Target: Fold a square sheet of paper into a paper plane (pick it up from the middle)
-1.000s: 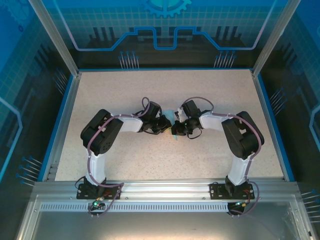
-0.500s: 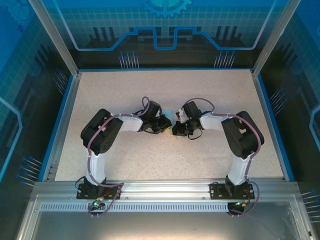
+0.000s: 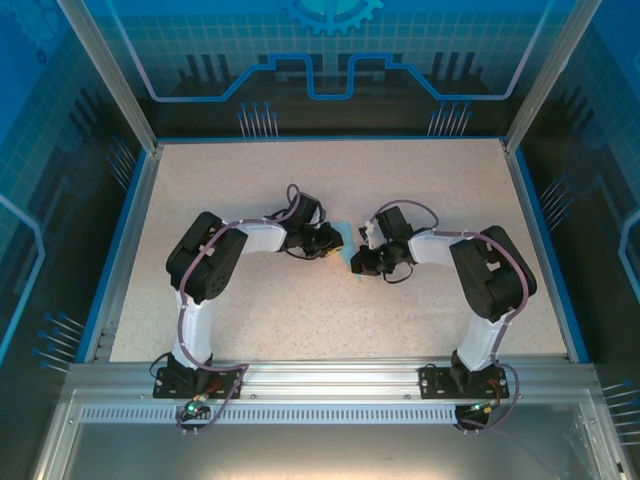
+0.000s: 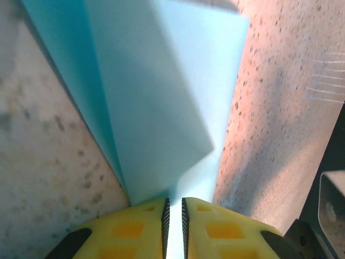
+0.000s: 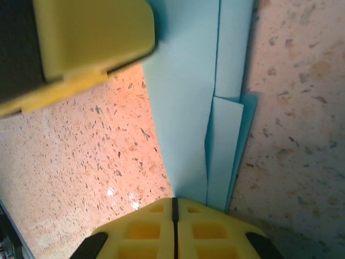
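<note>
Paper [image 4: 161,97], folded into layers, at centre of table [image 3: 250,320] between both grippers. Left gripper [image 4: 173,208] letting go of one end, jaws almost together; right gripper [image 5: 174,208] clamped tight on the opposite end.

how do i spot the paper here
Look at the middle of the speckled table, where both arms meet. The folded light-blue paper is pinched by the right gripper only, a thin creased sheet against their yellow fingers.
</note>
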You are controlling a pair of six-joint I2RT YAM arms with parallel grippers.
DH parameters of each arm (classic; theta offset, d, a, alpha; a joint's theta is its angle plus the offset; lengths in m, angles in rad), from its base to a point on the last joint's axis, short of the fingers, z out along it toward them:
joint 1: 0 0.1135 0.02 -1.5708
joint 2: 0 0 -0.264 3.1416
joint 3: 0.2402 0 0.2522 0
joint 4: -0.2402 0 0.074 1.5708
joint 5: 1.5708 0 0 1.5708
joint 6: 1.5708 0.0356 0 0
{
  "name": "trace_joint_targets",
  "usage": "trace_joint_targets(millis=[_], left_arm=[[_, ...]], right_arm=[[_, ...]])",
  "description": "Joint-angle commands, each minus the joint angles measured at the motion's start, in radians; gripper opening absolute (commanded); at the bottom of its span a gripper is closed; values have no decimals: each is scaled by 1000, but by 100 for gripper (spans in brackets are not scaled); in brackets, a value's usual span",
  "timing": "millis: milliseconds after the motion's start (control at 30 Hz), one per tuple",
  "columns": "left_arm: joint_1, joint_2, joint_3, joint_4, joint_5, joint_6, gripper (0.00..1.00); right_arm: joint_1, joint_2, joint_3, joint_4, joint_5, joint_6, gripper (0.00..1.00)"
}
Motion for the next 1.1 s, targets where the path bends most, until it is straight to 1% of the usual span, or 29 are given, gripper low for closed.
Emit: trace_joint_targets(millis=[0, 133, 367, 633, 1067], left_arm=[[46, 33, 57, -56, -66, 95, 20], [54, 41, 96, -85, -65, 139, 20], [76, 64, 132, -105, -69, 169, 20], [94, 93, 204, -164, -75, 236, 20], [106, 141, 184, -161, -92, 247, 20]], right_arm=[[-13, 19, -63, -208, 25, -21, 6], [-14, 21, -66, -208, 23, -21, 6], [-17, 14, -73, -214, 25, -24, 6], [-22, 9, -76, -217, 25, -24, 6], [-34, -2, -92, -216, 28, -23, 7]])
